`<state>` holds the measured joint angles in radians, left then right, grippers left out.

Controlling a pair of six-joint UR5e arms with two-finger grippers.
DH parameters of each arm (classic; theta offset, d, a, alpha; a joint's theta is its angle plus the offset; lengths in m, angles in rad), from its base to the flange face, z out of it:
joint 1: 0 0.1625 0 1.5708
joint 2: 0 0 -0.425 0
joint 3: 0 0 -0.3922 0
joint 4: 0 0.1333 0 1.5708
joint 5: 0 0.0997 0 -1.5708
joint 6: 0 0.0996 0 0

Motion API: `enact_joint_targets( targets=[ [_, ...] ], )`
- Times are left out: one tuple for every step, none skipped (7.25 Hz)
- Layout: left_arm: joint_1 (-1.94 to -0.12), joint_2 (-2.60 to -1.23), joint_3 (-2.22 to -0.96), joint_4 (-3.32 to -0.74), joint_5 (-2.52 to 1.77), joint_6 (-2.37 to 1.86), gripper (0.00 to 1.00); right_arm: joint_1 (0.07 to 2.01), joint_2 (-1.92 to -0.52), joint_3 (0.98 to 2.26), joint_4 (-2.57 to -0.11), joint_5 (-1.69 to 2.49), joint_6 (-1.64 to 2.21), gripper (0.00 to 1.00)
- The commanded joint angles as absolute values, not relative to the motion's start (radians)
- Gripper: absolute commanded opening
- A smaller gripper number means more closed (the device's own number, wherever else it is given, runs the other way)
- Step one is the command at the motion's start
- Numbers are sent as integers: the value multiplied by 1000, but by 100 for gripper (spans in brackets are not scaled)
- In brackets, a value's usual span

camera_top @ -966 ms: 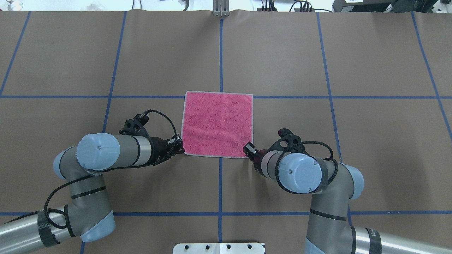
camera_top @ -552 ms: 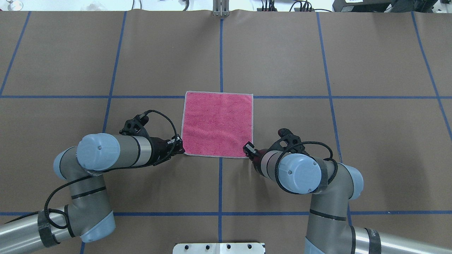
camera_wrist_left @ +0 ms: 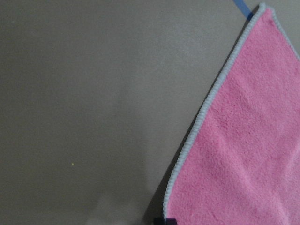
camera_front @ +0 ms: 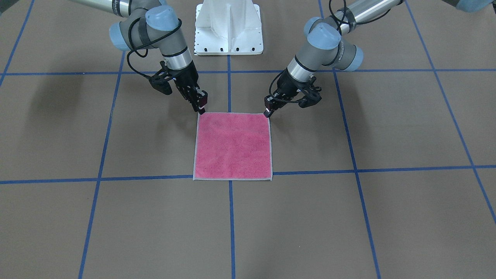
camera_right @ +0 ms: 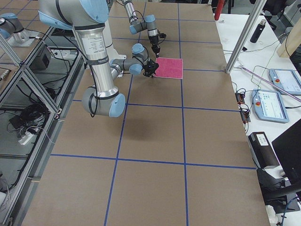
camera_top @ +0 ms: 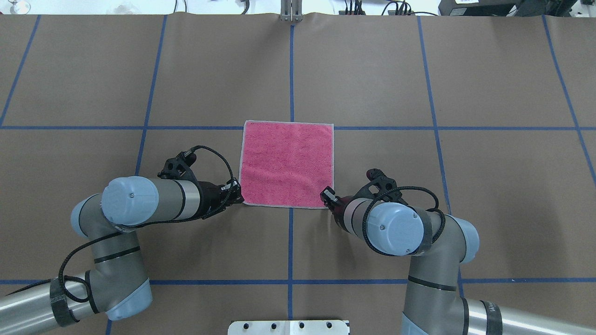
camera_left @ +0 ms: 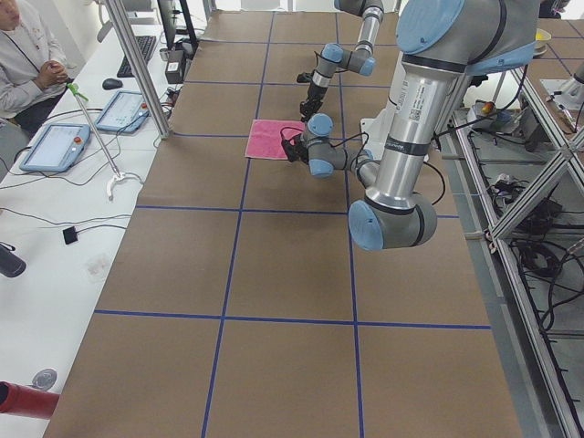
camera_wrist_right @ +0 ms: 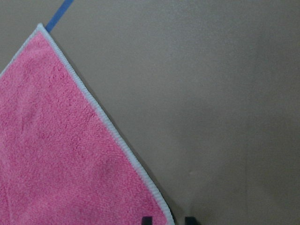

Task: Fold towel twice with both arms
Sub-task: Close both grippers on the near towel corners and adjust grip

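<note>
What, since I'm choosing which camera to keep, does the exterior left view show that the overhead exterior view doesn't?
Only exterior left: a seated operator and tablets on a side bench. Only overhead exterior: the whole square outline of the towel, with the left gripper and right gripper at its near corners. Both: the towel flat on the brown table, plus the left arm and right arm.

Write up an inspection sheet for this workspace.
Surface: brown table cover with a blue tape grid, flat.
Job's things: pink towel lies flat and unfolded, pink side up.
Clutter: nothing seen.
Grippers: left gripper at the towel's robot-side left corner, right gripper at its robot-side right corner; the right's tips straddle the edge, the left's state is unclear.
Cables: black cables loop around both wrists, off the towel.
Surroundings: white pedestal at the robot's base; seated operator and teach pendants at the side bench.
</note>
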<state>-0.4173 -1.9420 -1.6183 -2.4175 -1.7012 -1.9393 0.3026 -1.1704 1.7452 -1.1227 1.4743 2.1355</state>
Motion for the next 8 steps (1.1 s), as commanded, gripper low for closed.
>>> enact_joint_targets(
  targets=[
    [-417, -1944, -1618, -2418, -1701, -1939, 0, 302, -1172, 1744, -1124, 1471, 2132, 44],
    [-417, -1944, -1618, -2418, -1701, -1939, 0, 302, -1170, 1743, -1126, 1460, 2131, 45],
    [-417, -1944, -1618, -2418, -1701, -1939, 0, 304, -1170, 1743, -1126, 1460, 2131, 45],
    [-417, -1944, -1618, -2418, -1701, -1939, 0, 302, -1160, 1738, -1126, 1460, 2131, 44],
    [-417, -1944, -1618, -2418, -1701, -1939, 0, 304, -1137, 1714, -1126, 1459, 2132, 41],
    [-417, -1944, -1618, -2418, -1701, -1939, 0, 304, -1138, 1713, -1126, 1460, 2132, 38],
    [-417, -1942, -1617, -2418, -1701, -1939, 0, 305, -1141, 1713, -1127, 1460, 2132, 37],
    [-417, -1942, -1617, -2418, -1701, -1939, 0, 308, -1146, 1718, -1127, 1460, 2132, 37]
  ],
)
